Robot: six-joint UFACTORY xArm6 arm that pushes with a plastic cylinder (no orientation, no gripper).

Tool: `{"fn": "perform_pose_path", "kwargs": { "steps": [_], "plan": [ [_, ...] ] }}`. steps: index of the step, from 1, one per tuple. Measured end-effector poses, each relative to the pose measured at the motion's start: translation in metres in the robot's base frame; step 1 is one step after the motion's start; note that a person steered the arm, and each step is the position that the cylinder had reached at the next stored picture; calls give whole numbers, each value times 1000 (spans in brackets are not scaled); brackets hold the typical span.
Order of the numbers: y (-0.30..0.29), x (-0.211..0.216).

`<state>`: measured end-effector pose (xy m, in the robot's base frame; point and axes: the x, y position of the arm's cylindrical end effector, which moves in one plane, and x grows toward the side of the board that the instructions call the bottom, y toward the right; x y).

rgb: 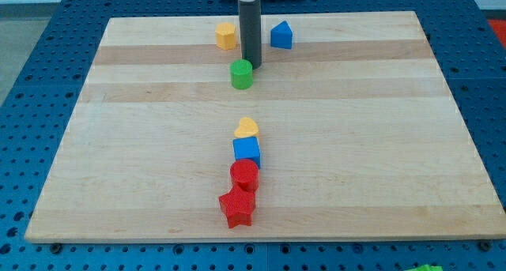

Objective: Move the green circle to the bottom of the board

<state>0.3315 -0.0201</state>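
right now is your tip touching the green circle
Cannot tell. In the camera view my tip meets the green circle at its upper right edge with no visible gap, but one view cannot confirm contact.

Looks like a robotics lab or test bench. Shown by a pale wooden board (332,105) lying on a blue perforated table (32,58) with a regular grid of mounting holes. Hinted at too by a dark rod (251,30) hanging over the board.
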Motion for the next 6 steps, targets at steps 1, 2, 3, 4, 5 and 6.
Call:
{"fn": "perform_pose_path", "kwargs": {
  "steps": [1,2,3,4,5,6],
  "plan": [
    [0,12],
    [0,25],
    [0,36],
    [0,45],
    [0,49],
    [-3,53]
  ]
}}
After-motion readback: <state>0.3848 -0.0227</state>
